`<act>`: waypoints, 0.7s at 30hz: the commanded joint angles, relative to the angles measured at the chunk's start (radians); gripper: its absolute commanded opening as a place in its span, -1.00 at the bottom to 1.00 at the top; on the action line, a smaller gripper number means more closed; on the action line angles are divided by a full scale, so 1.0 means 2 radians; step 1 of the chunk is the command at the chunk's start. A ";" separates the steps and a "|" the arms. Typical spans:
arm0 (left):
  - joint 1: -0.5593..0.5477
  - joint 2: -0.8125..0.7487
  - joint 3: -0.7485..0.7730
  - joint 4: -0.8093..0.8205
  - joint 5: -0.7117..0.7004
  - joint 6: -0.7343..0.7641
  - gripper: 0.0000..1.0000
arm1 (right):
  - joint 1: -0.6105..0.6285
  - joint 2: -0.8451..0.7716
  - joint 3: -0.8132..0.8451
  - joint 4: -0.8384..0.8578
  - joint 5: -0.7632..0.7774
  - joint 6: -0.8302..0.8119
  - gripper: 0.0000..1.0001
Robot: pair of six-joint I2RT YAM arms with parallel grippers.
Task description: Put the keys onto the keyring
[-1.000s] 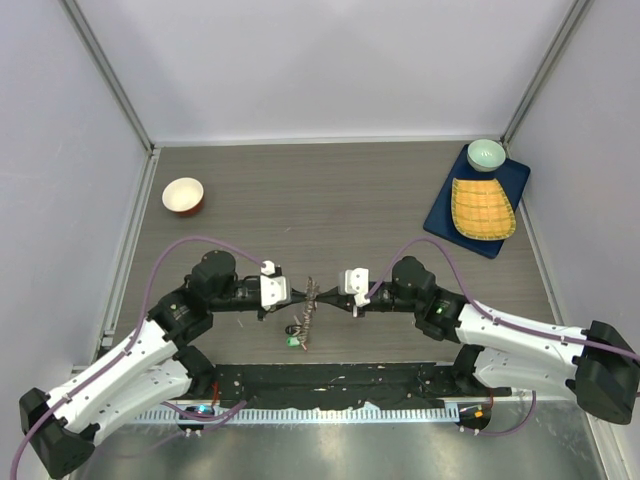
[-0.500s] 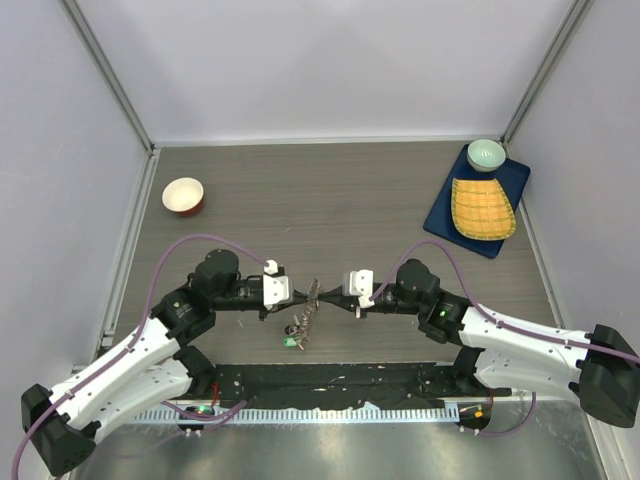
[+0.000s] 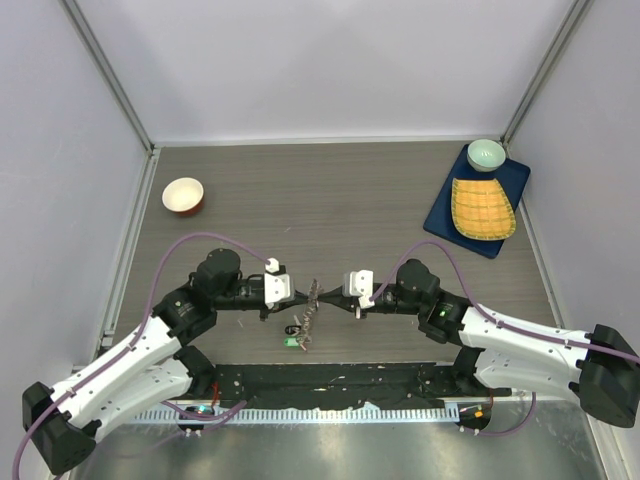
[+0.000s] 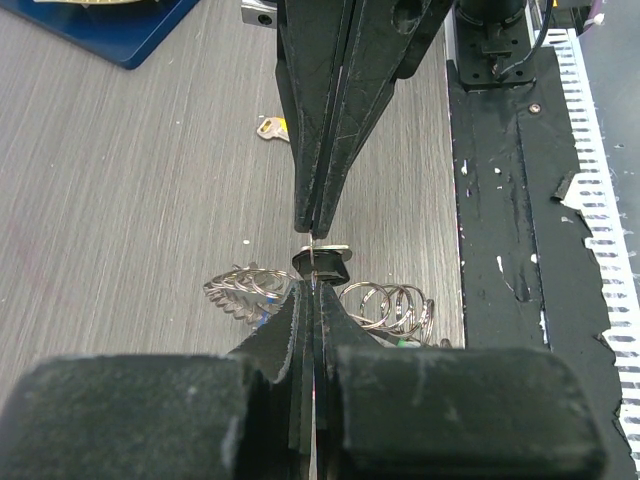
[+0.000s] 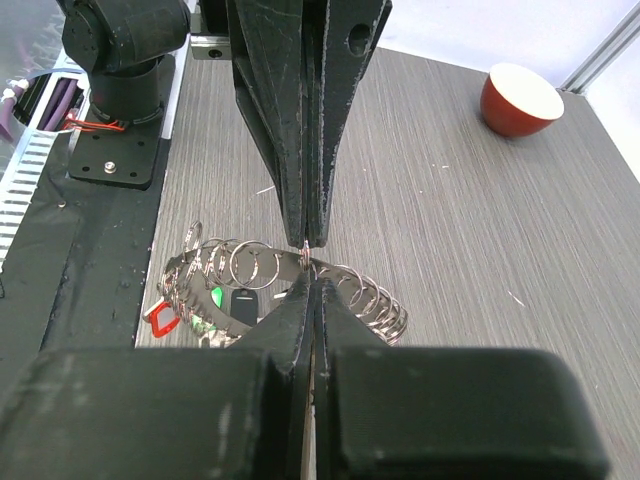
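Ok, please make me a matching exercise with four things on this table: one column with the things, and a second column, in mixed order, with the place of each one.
Things:
1. red bowl
2. pale green bowl
3. yellow woven plate
4. keyring

Places:
a. at the far corner of the blue mat
b. between the tips of the left gripper and the right gripper
c. alone at the left side of the table
d. in the middle of the blue mat

Pairs: 1-c, 2-a, 3-d, 4-b

No legible text, label, brand, number, sign in any view.
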 commanded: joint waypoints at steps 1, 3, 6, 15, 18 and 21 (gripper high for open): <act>0.002 -0.001 0.008 0.042 0.019 -0.003 -1.00 | 0.004 -0.007 0.003 0.033 -0.007 -0.001 -0.99; 0.002 0.001 0.009 0.042 0.019 -0.004 -1.00 | 0.004 -0.006 0.003 0.033 -0.007 -0.001 -0.99; 0.002 0.001 0.009 0.043 0.020 -0.005 -1.00 | 0.004 -0.004 0.003 0.033 -0.009 -0.001 -0.99; 0.002 0.000 0.009 0.045 0.020 -0.007 -1.00 | 0.006 0.002 0.007 0.029 -0.014 -0.001 -0.99; 0.002 0.000 0.009 0.046 0.021 -0.007 -1.00 | 0.006 0.004 0.007 0.030 -0.013 -0.002 -0.99; 0.002 0.001 0.009 0.048 0.022 -0.009 -1.00 | 0.006 0.006 0.008 0.030 -0.014 -0.002 -0.99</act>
